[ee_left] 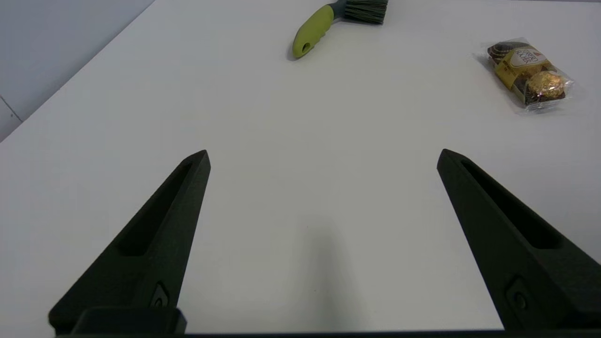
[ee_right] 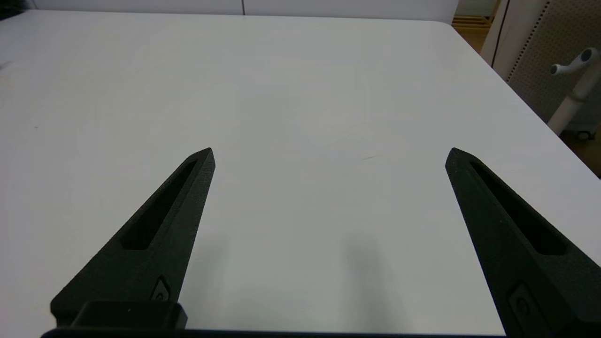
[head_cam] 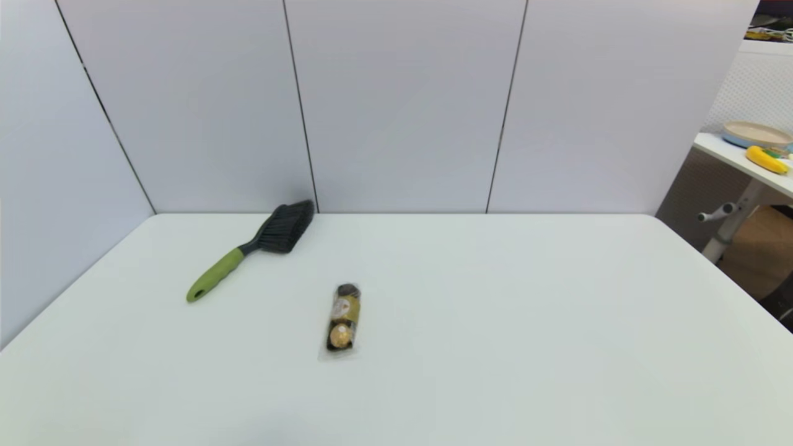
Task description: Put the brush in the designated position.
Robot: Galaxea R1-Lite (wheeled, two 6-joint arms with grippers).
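Observation:
The brush (head_cam: 251, 249) lies flat at the back left of the white table (head_cam: 495, 310), its dark bristles almost against the back wall and its lime-green handle pointing toward the front left. In the left wrist view the brush (ee_left: 319, 23) shows far ahead, partly cut off. My left gripper (ee_left: 324, 157) hangs open over bare table near the front, well short of the brush, holding nothing. My right gripper (ee_right: 328, 155) is open too, over the bare right half of the table. Neither arm shows in the head view.
A small clear pack of gold-wrapped chocolates (head_cam: 344, 319) lies near the table's middle, in front and to the right of the brush; it appears as the chocolate pack (ee_left: 528, 75) in the left wrist view. White walls close the back and left. Another table (head_cam: 743, 155) stands off to the right.

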